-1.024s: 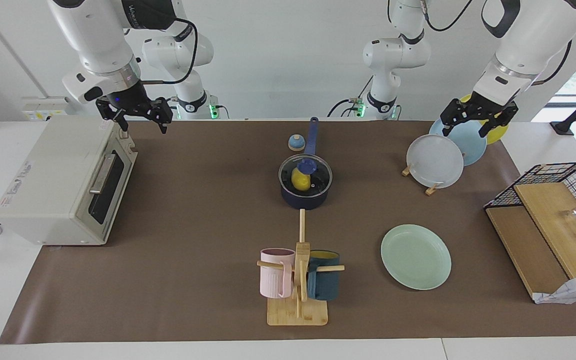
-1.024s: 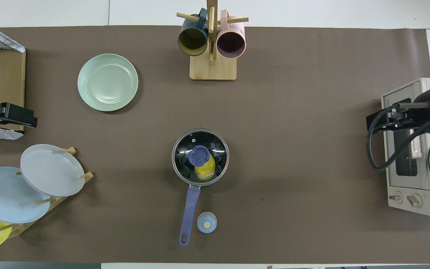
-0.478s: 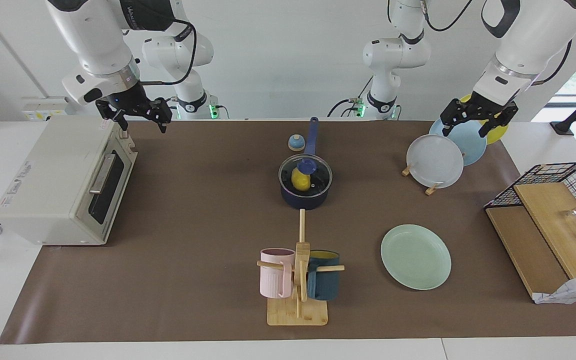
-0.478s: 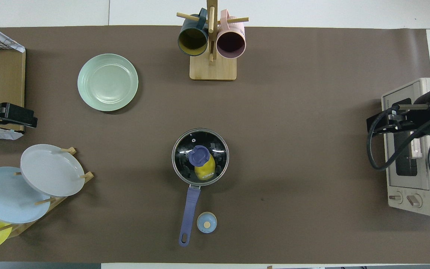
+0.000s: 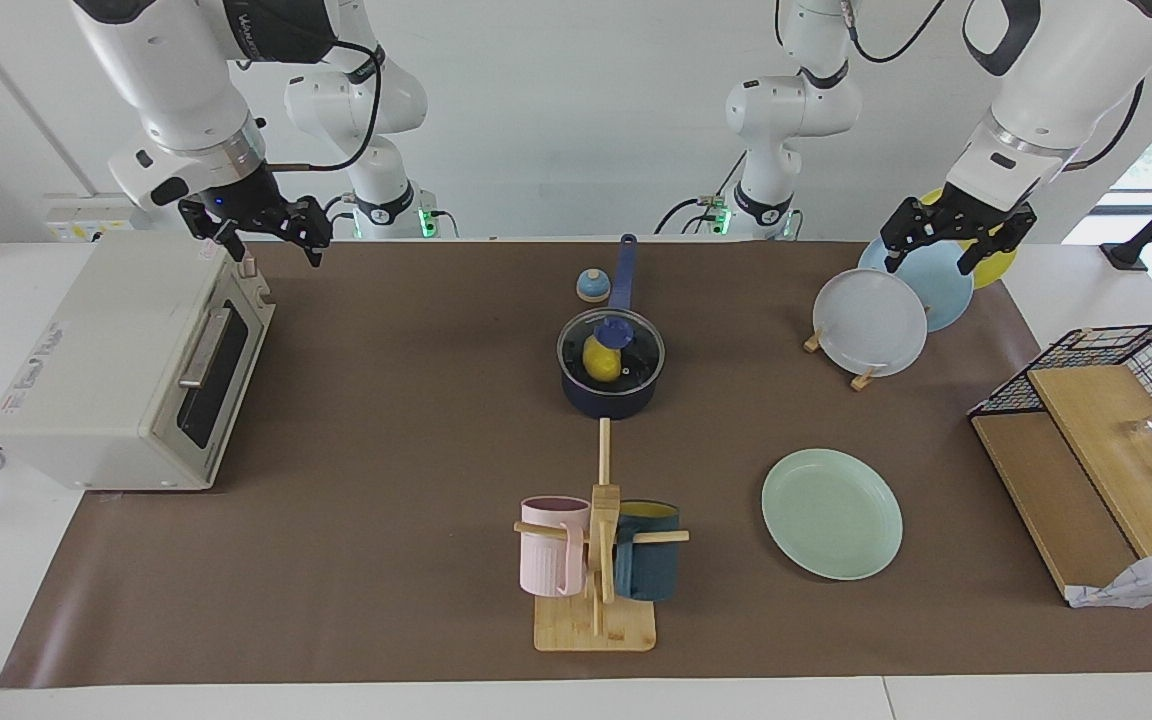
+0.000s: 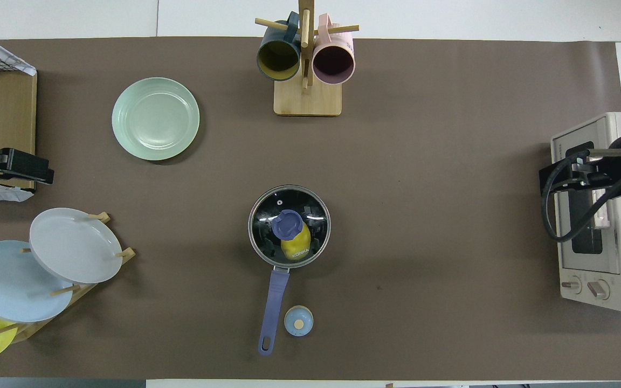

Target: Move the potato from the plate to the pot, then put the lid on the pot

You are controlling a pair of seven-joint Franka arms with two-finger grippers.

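Observation:
The yellow potato (image 5: pixel 600 362) lies inside the dark navy pot (image 5: pixel 608 400) in the middle of the table. The glass lid (image 5: pixel 639 352) with its blue knob sits on the pot and covers it. Through the lid the potato also shows in the overhead view (image 6: pixel 295 247). The mint-green plate (image 5: pixel 831 512) is empty, farther from the robots than the pot, toward the left arm's end. My right gripper (image 5: pixel 254 238) is open and empty, in the air over the toaster oven's corner. My left gripper (image 5: pixel 944 252) is open and empty in the air near the plate rack.
A toaster oven (image 5: pixel 126 370) stands at the right arm's end. A mug rack (image 5: pixel 598 560) with a pink and a dark teal mug stands farther out than the pot. A plate rack (image 5: pixel 871 322), a small bell (image 5: pixel 592 285) and a wire basket (image 5: pixel 1106 400) also stand here.
My right gripper has drifted a little toward the right arm's end, over the toaster oven. The left arm, pot, lid and potato have not moved.

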